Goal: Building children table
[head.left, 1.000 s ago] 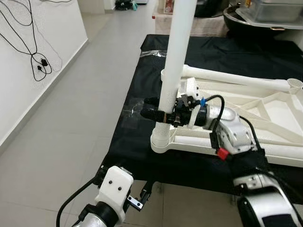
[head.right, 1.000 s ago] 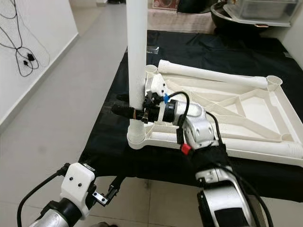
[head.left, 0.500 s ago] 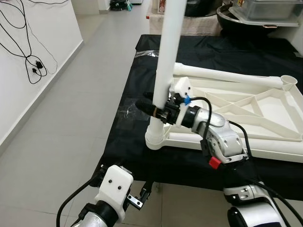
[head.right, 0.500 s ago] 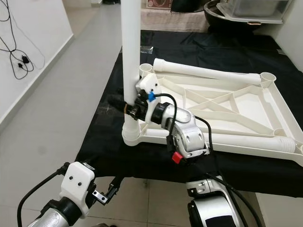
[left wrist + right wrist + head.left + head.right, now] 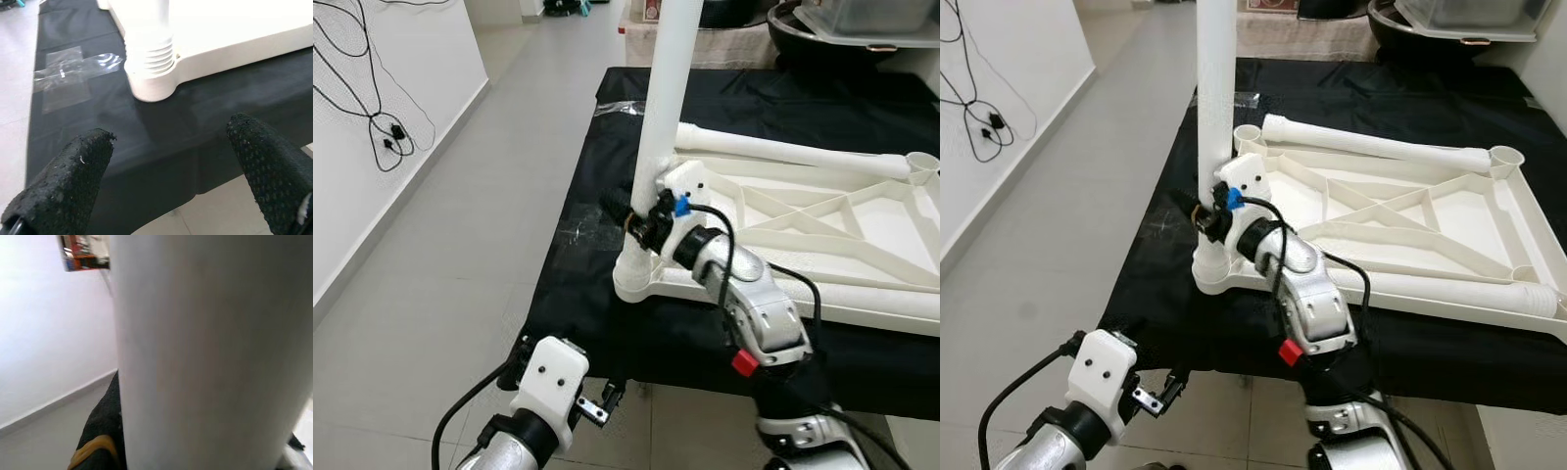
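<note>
A white children's table top (image 5: 822, 225) lies upside down on a black cloth (image 5: 607, 323). One white leg (image 5: 666, 98) stands upright in the near left corner socket (image 5: 634, 279). My right gripper (image 5: 631, 215) is shut on this leg just above the socket; the leg (image 5: 205, 352) looms close in the right wrist view, with a black finger (image 5: 98, 445) beside it. A second leg (image 5: 783, 152) lies along the far side of the top. My left gripper (image 5: 171, 134) is open and holds nothing, low before the cloth's near edge, facing the socket (image 5: 149, 73).
Grey tile floor (image 5: 440, 255) runs along the left, up to a white wall with black cables (image 5: 382, 127). Strips of clear tape are stuck on the cloth at the far left. A dark basin and a plastic box (image 5: 842, 29) stand behind.
My right forearm has swung from the right side round toward the near side, with the gripper still shut on the leg. The view has shifted slightly. The left arm has stayed where it was.
</note>
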Available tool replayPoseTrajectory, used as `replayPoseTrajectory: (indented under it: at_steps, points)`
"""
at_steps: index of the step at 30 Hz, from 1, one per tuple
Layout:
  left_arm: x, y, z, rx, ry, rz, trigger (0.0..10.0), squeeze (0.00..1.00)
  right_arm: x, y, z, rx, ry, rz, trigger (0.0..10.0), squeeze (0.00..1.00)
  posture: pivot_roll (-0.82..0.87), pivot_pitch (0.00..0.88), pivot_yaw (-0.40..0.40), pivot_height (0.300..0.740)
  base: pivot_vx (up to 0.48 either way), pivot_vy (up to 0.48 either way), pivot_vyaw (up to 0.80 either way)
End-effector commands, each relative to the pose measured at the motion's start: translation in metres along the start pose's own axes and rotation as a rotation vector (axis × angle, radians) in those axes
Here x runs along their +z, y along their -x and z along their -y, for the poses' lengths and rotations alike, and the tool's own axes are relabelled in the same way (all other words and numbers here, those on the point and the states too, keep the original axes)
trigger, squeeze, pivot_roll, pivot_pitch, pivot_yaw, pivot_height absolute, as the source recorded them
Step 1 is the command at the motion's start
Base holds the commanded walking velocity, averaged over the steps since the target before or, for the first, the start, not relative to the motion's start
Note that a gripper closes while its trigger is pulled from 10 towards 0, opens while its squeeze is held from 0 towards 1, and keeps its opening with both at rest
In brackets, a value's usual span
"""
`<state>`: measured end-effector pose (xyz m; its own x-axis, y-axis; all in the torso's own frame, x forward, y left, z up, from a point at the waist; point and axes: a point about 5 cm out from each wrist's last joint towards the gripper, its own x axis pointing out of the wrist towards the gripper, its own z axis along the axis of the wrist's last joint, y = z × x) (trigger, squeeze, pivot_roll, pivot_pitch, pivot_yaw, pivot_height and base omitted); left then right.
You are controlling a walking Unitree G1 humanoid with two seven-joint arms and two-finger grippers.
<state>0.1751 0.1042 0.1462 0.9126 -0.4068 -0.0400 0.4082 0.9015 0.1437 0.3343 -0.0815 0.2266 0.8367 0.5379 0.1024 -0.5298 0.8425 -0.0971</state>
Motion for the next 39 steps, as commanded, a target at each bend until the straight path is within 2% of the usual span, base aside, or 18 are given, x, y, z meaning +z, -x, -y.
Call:
replayPoseTrajectory:
  at_steps: [1,6,9,11,12,17,19,22,25,27,28,31,34,39]
  points:
    - [-0.003,0.001,-0.002,0.000,0.001,-0.013,10.0,0.00,-0.033,0.011,0.022,-0.205,0.029,-0.187,10.0,0.00,0.12,0.167,-0.009,0.740,0.000,0.000,0.00]
    - [-0.003,0.000,-0.003,0.001,-0.004,-0.010,10.0,0.00,-0.034,0.013,0.020,-0.322,0.061,-0.216,10.0,0.00,0.12,0.164,-0.007,0.740,0.000,0.000,0.00]
    - [-0.004,0.000,-0.003,0.001,-0.004,-0.010,10.0,0.00,-0.035,0.014,0.019,-0.353,0.072,-0.224,10.0,0.00,0.12,0.164,-0.007,0.740,0.000,0.000,0.00]
    - [-0.004,0.000,-0.003,0.001,-0.005,-0.010,10.0,0.00,-0.036,0.016,0.023,-0.470,0.067,-0.238,10.0,0.00,0.12,0.157,-0.008,0.740,0.000,0.000,0.00]
    - [-0.004,-0.001,-0.003,0.001,-0.005,-0.010,10.0,0.00,-0.038,0.019,0.027,-0.573,0.044,-0.256,10.0,0.00,0.12,0.156,-0.006,0.740,0.000,0.000,0.00]
    - [-0.004,-0.001,-0.003,-0.001,-0.005,-0.009,10.0,0.00,-0.040,0.022,0.032,-0.670,0.019,-0.272,10.0,0.00,0.12,0.154,-0.010,0.740,0.000,0.000,0.00]
    - [-0.004,-0.002,-0.003,-0.003,-0.011,-0.008,10.0,0.00,-0.040,0.024,0.036,-0.755,0.017,-0.286,10.0,0.00,0.13,0.153,-0.009,0.740,0.000,0.000,0.00]
    - [-0.005,-0.002,-0.004,-0.002,-0.013,-0.007,10.0,0.00,-0.036,0.027,0.040,-0.876,-0.007,-0.242,10.0,0.00,0.12,0.151,-0.011,0.740,0.000,0.000,0.00]
    - [-0.005,-0.002,-0.004,-0.002,-0.013,-0.007,10.0,0.00,-0.035,0.028,0.040,-0.896,-0.011,-0.234,10.0,0.00,0.12,0.151,-0.011,0.740,0.000,0.000,0.00]
    - [-0.005,-0.003,-0.005,-0.002,-0.015,-0.006,10.0,0.00,-0.032,0.029,0.040,-0.938,0.005,-0.211,10.0,0.00,0.13,0.148,-0.009,0.740,0.000,0.000,0.00]
    - [-0.005,-0.003,-0.005,-0.003,-0.018,-0.003,10.0,0.00,-0.030,0.033,0.037,-1.003,0.022,-0.188,10.0,0.00,0.13,0.145,-0.013,0.740,0.000,0.000,0.00]
    - [-0.004,-0.004,-0.005,-0.004,-0.019,-0.002,10.0,0.00,-0.029,0.034,0.036,-1.024,0.027,-0.182,10.0,0.00,0.13,0.145,-0.013,0.740,0.000,0.000,0.00]
    - [-0.005,-0.005,-0.006,-0.004,-0.025,-0.001,10.0,0.00,-0.034,0.039,0.028,-1.121,0.020,-0.237,10.0,0.00,0.13,0.142,-0.011,0.740,0.000,0.000,0.00]
    - [-0.005,-0.005,-0.007,-0.005,-0.027,0.001,10.0,0.00,-0.035,0.038,0.021,-1.144,-0.029,-0.246,10.0,0.00,0.12,0.143,-0.012,0.740,0.000,0.000,0.00]
